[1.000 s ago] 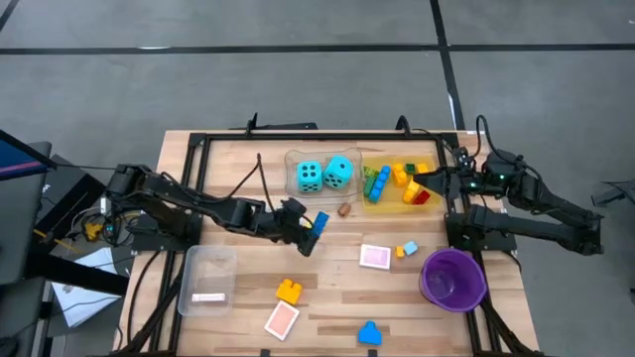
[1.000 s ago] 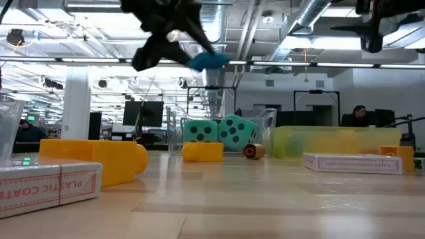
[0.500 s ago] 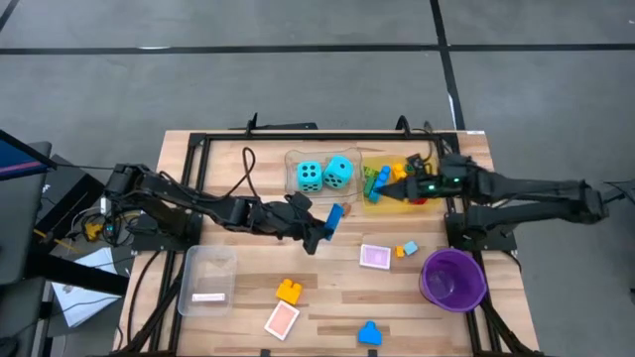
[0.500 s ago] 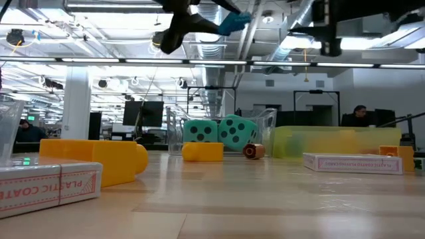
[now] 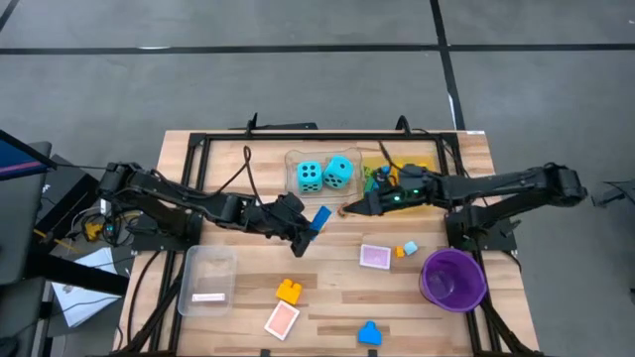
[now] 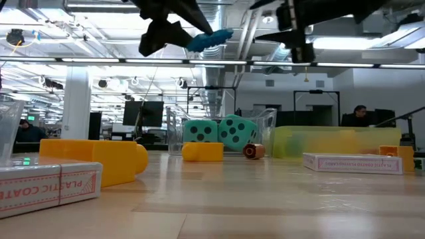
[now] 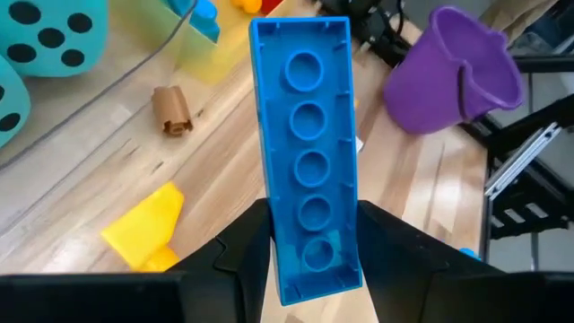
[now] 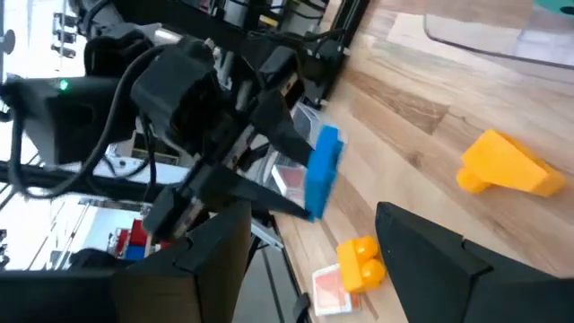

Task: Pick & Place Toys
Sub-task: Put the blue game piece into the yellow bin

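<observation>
— Blue brick (image 7: 305, 161): where is it sitting?
— Your left pincer (image 5: 310, 226) is pinching it, hanging above the table (image 5: 327, 307).
— And the right pincer (image 5: 349, 209)?
— It's hovering nearby, fingers spread, seemingly empty.

- setting: an open-plan robotics lab or industrial office, seen past a wooden table (image 5: 327, 297) framed with black metal rails.
- ceiling in the low view: exposed silver ducts (image 6: 312, 13), pipes and long strip lights.
- background: desks with monitors (image 6: 143, 113) and a seated person (image 6: 359, 116) at a workstation.
- floor in the high view: grey concrete (image 5: 248, 79) with dark seams.
</observation>
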`<act>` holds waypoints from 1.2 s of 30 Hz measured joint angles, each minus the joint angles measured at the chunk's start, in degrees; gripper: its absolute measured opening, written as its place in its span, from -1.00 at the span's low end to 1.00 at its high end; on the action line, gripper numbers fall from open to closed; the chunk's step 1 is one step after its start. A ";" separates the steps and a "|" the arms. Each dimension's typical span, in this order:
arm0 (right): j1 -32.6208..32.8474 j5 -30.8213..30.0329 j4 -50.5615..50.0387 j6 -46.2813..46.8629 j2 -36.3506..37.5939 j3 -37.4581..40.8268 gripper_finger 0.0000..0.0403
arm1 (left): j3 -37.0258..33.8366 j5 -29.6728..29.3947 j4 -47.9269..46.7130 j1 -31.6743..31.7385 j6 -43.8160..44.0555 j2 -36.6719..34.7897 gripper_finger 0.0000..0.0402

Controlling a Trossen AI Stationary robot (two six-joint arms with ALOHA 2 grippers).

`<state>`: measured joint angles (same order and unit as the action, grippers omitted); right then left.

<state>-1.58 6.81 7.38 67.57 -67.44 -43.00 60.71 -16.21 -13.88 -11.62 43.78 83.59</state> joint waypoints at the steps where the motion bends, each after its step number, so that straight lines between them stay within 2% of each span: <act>1: 0.00 0.00 0.02 -0.02 -1.35 -1.07 0.15 | 0.00 0.00 -0.50 0.00 -0.03 0.00 -0.30; 8: -0.04 1.78 -0.41 -0.37 -10.59 -7.58 0.15 | 0.00 0.17 -0.70 0.00 -0.06 0.00 -0.30; 14: -0.04 3.80 -5.37 -2.21 -16.48 -12.86 0.15 | 0.00 0.33 -0.72 0.00 -0.06 0.00 -0.30; 23: -0.49 4.11 -6.78 -3.68 -19.19 -16.28 0.11 | 0.00 0.50 -0.73 0.00 -0.06 0.00 -0.30; 30: -0.83 4.11 -8.66 -4.57 -19.06 -16.28 -0.14 | 0.00 0.48 -0.71 0.00 -0.06 0.00 -0.30; 36: -0.79 4.26 -8.20 -5.35 -19.06 -16.28 -0.51 | -0.02 0.28 -0.73 0.00 -0.06 0.00 -0.30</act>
<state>-2.37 11.07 -0.83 62.22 -86.50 -59.29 60.69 -15.93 -14.61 -11.62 43.72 83.59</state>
